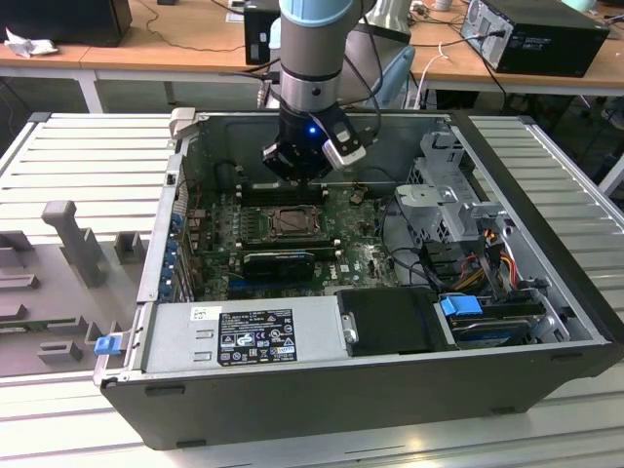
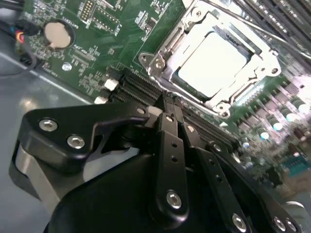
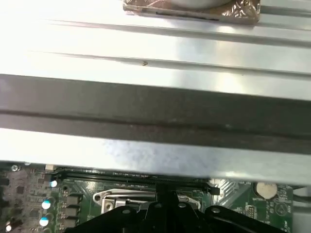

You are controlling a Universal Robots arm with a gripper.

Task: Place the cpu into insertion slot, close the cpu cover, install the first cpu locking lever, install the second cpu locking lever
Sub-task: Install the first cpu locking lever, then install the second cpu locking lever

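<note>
In the second wrist view, the black pincer (image 2: 167, 109) has its 2 fingers pressed together, holding nothing. Beyond it, the silver-grey square cpu (image 2: 216, 60) lies in the metal-edged insertion slot (image 2: 160, 60), under the thin framed cpu cover (image 2: 265, 60).

Bright room light washes my exterior view evenly, with soft shadow inside the computer case (image 1: 546, 322). In my second wrist view the chip (image 2: 217, 58) glares nearly white, and my gripper (image 2: 167, 114) sits close and sharp. My first wrist view blows out on the case wall (image 3: 155, 46).
</note>
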